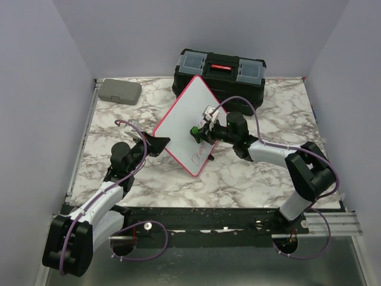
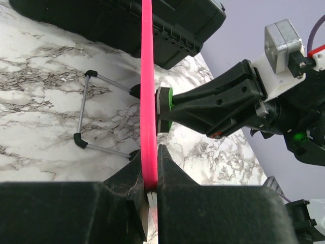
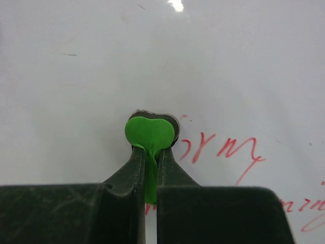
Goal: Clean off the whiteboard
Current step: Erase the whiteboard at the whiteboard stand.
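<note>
The whiteboard, white with a red-pink frame, stands tilted up on the marble table in front of the toolbox. Red handwriting remains near its lower corner and shows in the right wrist view. My left gripper is shut on the board's left frame edge, which sits between the jaws. My right gripper is shut on a small green eraser pressed flat against the board face, just left of the writing. The eraser also shows in the left wrist view.
A black toolbox stands right behind the board, and shows in the left wrist view. A small grey case lies at the back left. The board's wire stand with black feet rests on the table behind it.
</note>
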Robot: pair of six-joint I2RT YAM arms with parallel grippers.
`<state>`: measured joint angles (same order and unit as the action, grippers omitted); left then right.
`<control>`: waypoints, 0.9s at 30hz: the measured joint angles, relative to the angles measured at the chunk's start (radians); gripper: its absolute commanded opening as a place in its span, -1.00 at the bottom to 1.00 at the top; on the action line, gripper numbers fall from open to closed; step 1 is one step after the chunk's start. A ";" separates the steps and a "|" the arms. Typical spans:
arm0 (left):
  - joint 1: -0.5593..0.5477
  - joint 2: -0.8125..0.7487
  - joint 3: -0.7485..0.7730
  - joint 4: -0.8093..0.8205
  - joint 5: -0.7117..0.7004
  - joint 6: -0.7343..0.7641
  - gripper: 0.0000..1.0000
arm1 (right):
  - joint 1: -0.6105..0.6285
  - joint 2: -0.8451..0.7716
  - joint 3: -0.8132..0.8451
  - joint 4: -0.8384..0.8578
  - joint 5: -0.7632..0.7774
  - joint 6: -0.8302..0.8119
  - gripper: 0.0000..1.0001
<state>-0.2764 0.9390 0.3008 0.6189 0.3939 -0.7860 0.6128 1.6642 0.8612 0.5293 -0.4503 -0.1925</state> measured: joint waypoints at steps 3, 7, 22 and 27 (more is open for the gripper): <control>-0.001 -0.001 0.000 0.000 0.001 0.000 -1.00 | -0.019 0.000 -0.012 -0.002 -0.005 -0.019 -0.99; -0.001 0.000 0.000 0.000 0.001 0.000 -1.00 | -0.011 -0.013 -0.060 0.000 -0.012 -0.045 -0.99; 0.002 0.002 0.000 0.001 -0.001 -0.001 -1.00 | 0.069 0.006 0.076 -0.047 0.030 -0.018 -0.99; 0.002 -0.001 0.000 -0.003 -0.004 -0.001 -1.00 | 0.031 0.030 0.113 -0.051 0.030 0.006 -0.99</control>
<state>-0.2741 0.9382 0.3004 0.6159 0.3901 -0.7868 0.6437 1.6943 0.9737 0.4778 -0.4206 -0.1864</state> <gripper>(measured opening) 0.042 0.058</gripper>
